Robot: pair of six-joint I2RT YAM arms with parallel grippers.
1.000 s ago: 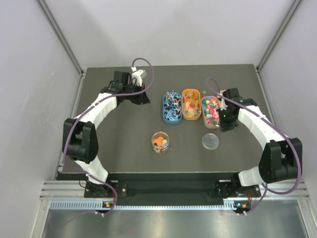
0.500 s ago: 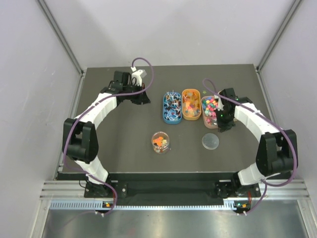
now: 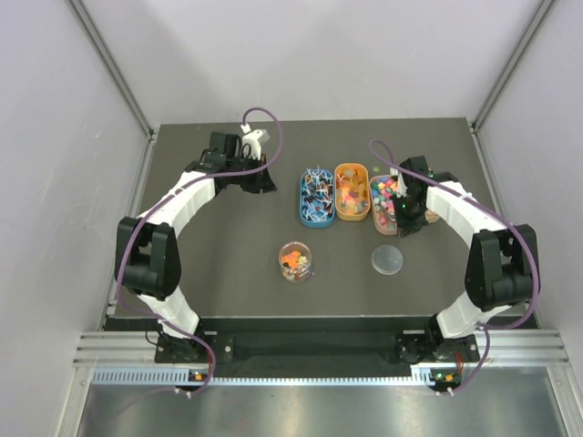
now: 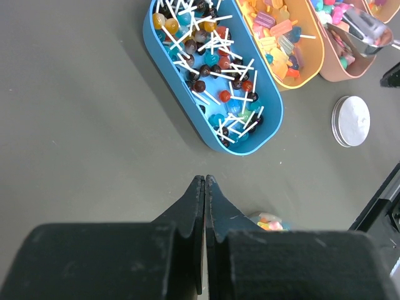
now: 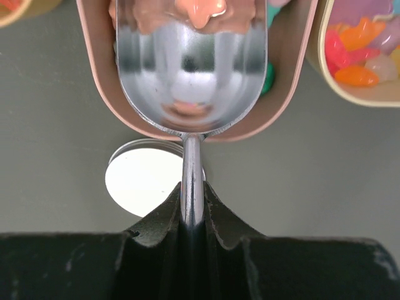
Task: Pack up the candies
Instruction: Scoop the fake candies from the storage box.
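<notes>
The candies [image 3: 386, 196] fill a pink oval tray [image 3: 383, 227], with more in an orange tray [image 3: 352, 191]. My right gripper [image 3: 401, 205] is shut on the handle of a metal scoop [image 5: 190, 69]. In the right wrist view the gripper [image 5: 192, 187] holds the scoop's bowl over the near end of the pink tray [image 5: 100, 81]. The bowl's near part shows only reflections. A clear jar [image 3: 295, 261] with some candies stands in front of the trays. My left gripper [image 3: 260, 182] is shut and empty at the back left, and it also shows in its wrist view [image 4: 205, 181].
A blue tray [image 4: 245, 150] holds lollipops [image 4: 212, 56] at the left of the row. The jar's round lid [image 3: 386, 259] lies flat just in front of the pink tray, under the scoop handle in the right wrist view [image 5: 140, 178]. Grey walls enclose the table.
My right gripper has moved left and back with the scoop, from beside the pink tray to over its near end. The left arm has not moved.
</notes>
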